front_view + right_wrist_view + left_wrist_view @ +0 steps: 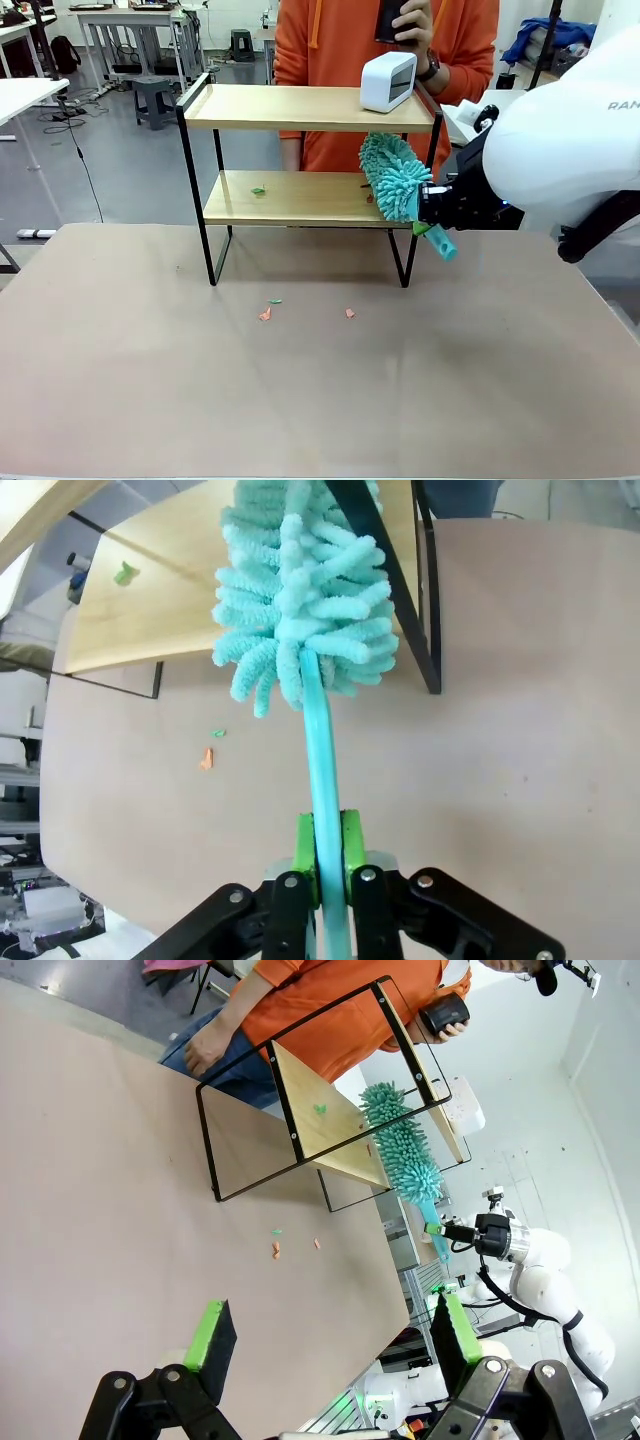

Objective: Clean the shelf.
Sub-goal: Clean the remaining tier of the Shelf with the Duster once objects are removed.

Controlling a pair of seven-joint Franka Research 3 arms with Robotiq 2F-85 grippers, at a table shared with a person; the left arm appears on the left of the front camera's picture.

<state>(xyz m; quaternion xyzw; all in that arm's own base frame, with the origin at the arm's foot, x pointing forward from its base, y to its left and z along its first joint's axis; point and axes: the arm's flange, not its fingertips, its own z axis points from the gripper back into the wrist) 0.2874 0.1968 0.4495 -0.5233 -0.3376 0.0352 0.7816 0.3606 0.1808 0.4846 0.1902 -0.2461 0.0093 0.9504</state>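
The shelf (300, 108) stands at the table's far side, a black frame with two wooden boards. My right gripper (428, 222) is shut on the handle of a teal fluffy duster (392, 172), whose head lies over the right end of the lower board (290, 198). In the right wrist view the duster (300, 600) rises from between the green pads (306, 842), beside the shelf's black leg (400, 590). A green scrap (258, 190) lies on the lower board. My left gripper (330, 1335) hangs open above the table, far from the shelf (330, 1110).
A white box-shaped device (387, 81) sits on the top board's right end. A person in orange (385, 40) stands behind the shelf holding a dark object. Small orange and green scraps (266, 313) lie on the brown table (320, 400) in front of the shelf.
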